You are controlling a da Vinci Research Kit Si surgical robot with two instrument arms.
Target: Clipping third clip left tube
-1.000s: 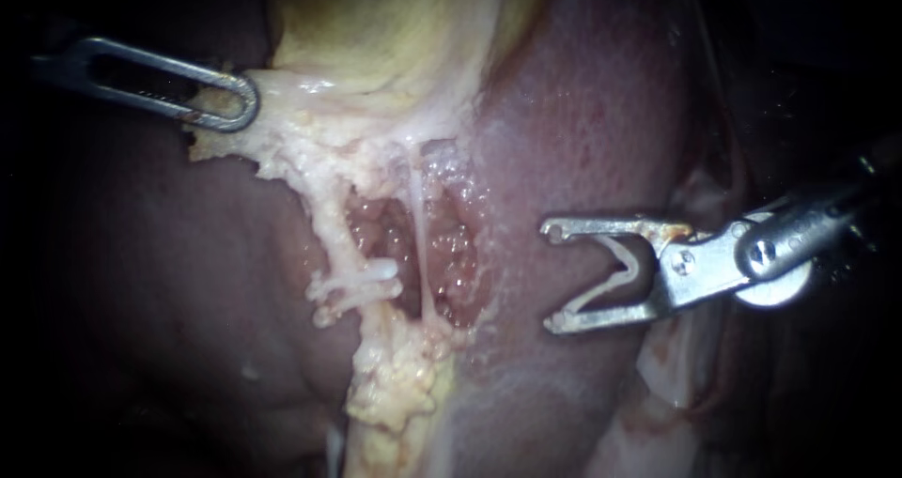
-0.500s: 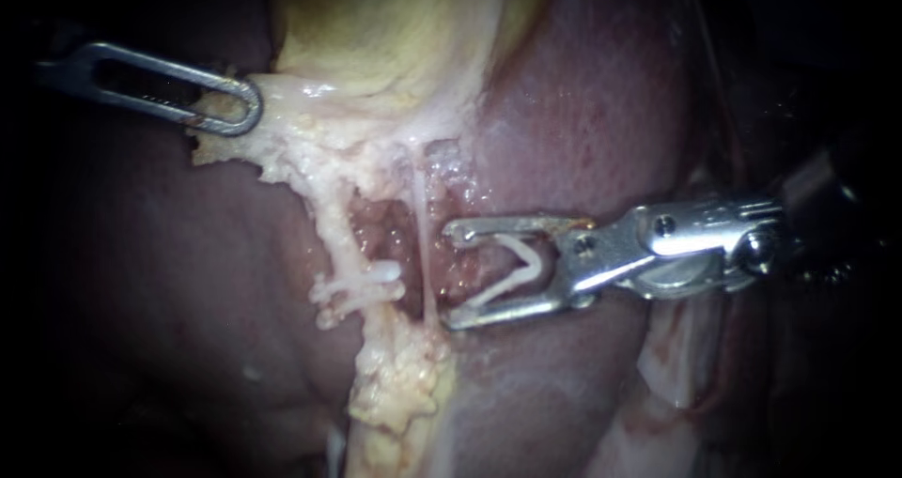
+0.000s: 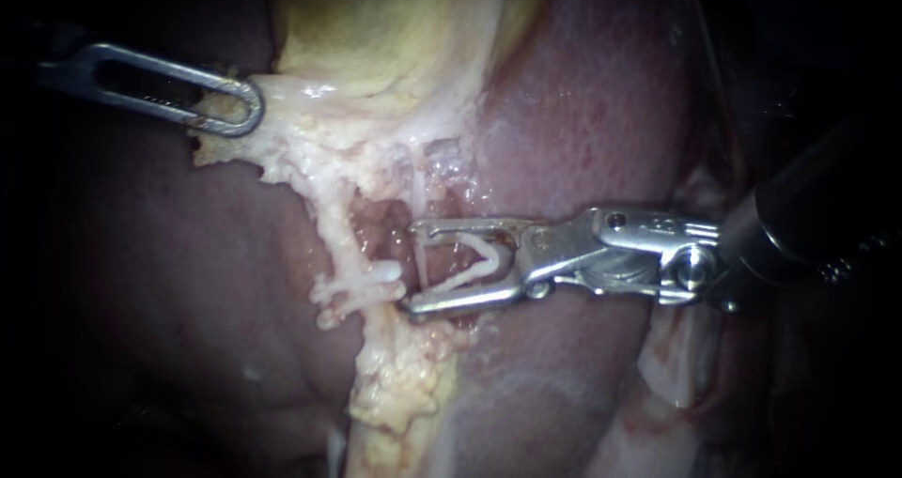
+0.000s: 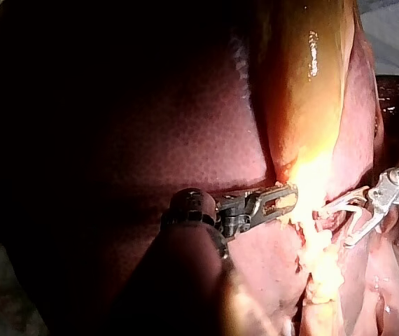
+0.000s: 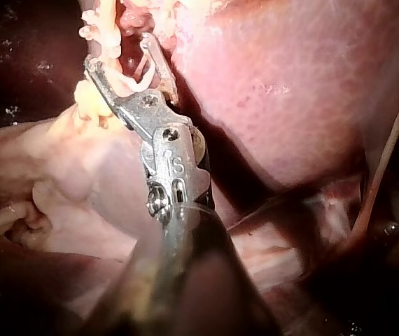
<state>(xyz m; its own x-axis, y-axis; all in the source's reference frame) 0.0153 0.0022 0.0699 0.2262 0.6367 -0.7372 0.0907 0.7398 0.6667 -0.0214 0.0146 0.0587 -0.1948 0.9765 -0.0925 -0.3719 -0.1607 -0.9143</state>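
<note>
**A:** Right instrument (image 3: pixel 413 265): state of the hand?

**B:** Wide. The two jaws stand well apart and carry an open clip (image 3: pixel 490 253) between them, one leg against each jaw.

**A:** Position against the left tube?

**B:** The left tube (image 3: pixel 336 239) is the thicker, fat-covered cord. Two clips (image 3: pixel 371 274) sit across it, side by side. The jaw tips stop just beside the free ends of those clips and do not reach around the left tube.

**A:** What stands in the way?

**B:** A thin tube (image 3: pixel 415 192). It runs alongside the left tube on the right instrument's side. It crosses the mouth of the hand near the tips, ahead of the open clip. Whether it touches the clip, cannot tell. Raw red tissue (image 3: pixel 381 234) shows between the thin tube and the left tube.

**A:** Left instrument (image 3: pixel 246 112)?

**B:** Well apart from the left tube, at the gallbladder's edge. The hand is narrow, closed on fatty tissue (image 3: pixel 282 135) that runs down into the left tube. The left wrist view agrees.

**A:** Surroundings?

**B:** The gallbladder (image 3: pixel 395 27) lies above the left tube's upper end and the liver (image 3: pixel 583 112) lies on either side. The right instrument's shaft lies over the liver.
</note>
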